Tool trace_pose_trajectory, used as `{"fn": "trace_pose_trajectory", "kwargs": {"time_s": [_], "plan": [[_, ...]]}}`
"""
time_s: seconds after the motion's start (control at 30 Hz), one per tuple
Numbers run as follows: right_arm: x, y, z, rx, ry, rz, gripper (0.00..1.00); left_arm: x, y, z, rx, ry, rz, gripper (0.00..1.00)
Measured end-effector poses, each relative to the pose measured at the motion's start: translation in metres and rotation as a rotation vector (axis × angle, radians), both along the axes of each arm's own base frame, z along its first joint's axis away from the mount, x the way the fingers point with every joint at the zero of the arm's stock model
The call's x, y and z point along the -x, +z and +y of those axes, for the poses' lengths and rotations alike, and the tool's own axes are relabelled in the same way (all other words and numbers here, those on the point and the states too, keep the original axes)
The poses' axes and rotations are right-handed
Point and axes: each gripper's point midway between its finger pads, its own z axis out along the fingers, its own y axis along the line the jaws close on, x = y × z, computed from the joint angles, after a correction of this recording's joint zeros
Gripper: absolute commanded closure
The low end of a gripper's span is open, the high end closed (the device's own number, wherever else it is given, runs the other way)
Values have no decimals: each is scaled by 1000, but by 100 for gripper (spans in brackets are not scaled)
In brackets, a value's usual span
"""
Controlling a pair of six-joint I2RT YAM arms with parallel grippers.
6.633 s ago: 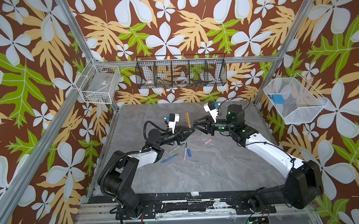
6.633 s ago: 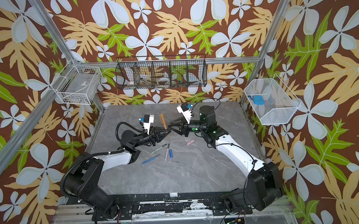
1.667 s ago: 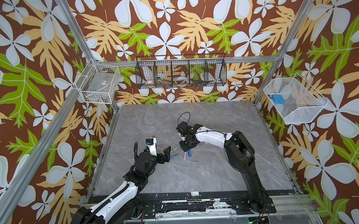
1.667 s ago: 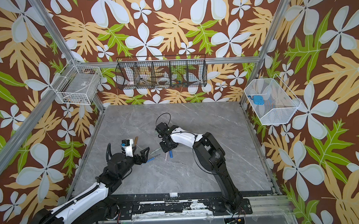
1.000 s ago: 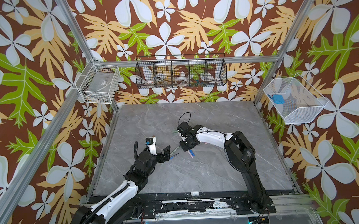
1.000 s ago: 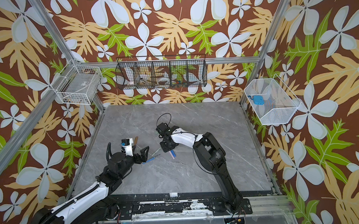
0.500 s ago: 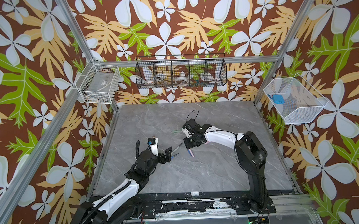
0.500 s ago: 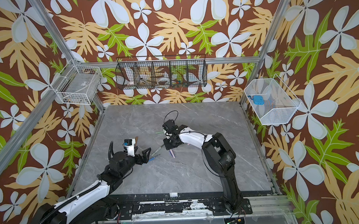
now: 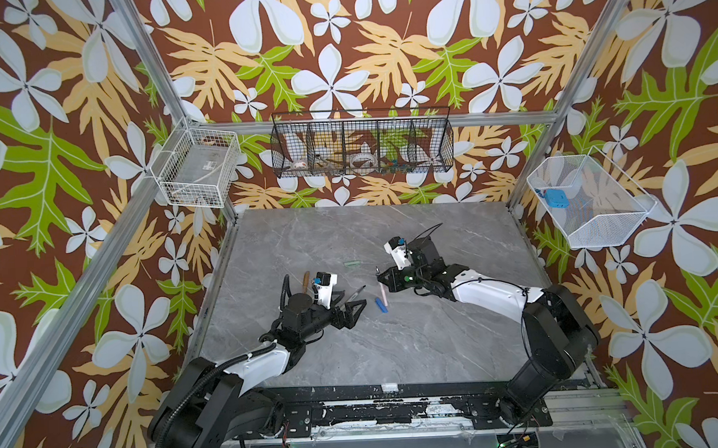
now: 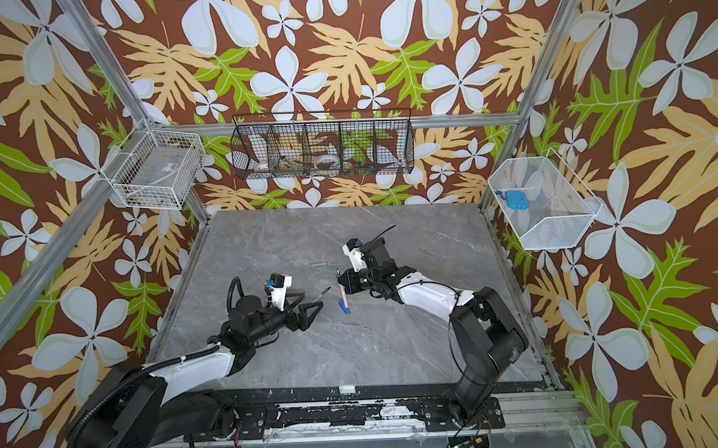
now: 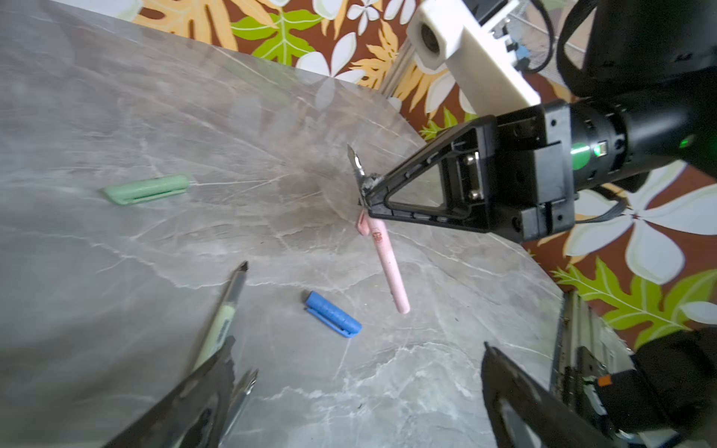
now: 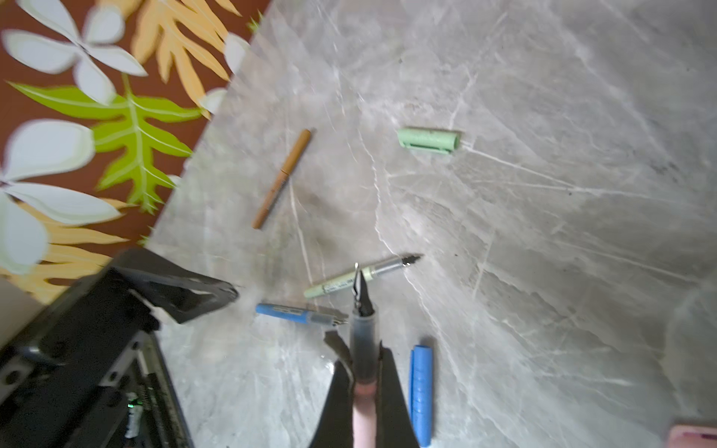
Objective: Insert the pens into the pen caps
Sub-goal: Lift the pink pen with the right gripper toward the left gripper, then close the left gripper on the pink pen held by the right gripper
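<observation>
**Right pincer** (image 9: 381, 278) closed on the pink pen (image 11: 388, 267) just behind its nib. The body slants down toward the table (image 9: 437, 334), tail near the blue cap (image 11: 333, 315). **Left pincer** (image 9: 354, 299) spread wide open, just beside the grey-green pen (image 12: 333, 287). Blue pen (image 12: 295, 312), brown pen (image 12: 282, 178) and green cap (image 12: 428, 140) lie on the table, the last two well apart.

The left end effector (image 9: 355, 297) stands spread wide, facing the right end effector (image 9: 379, 278), which is pinched tight.
</observation>
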Motion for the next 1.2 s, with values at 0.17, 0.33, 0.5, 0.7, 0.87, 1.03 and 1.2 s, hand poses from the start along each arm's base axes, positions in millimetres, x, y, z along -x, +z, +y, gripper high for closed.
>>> {"fn": "trace_pose_trajectory", "kwargs": {"time_s": [0.17,0.33,0.5,0.7,0.87,1.03,1.2], "plan": [[13,15,3,-123,26,-39,96,5,1,-18,69,-104,38,3],[22,31,2,-226,35,-102,94,6,8,-31,104,-174,38,7],[25,46,4,-307,40,-152,93,4,10,-44,120,-221,54,11],[31,60,13,-350,68,-212,93,2,6,-58,123,-273,82,17],[34,62,23,-353,90,-222,93,5,3,-63,131,-298,103,32],[31,54,25,-343,84,-210,93,7,5,-64,139,-311,95,48],[31,51,28,-338,91,-208,93,7,4,-64,138,-310,99,63]]}}
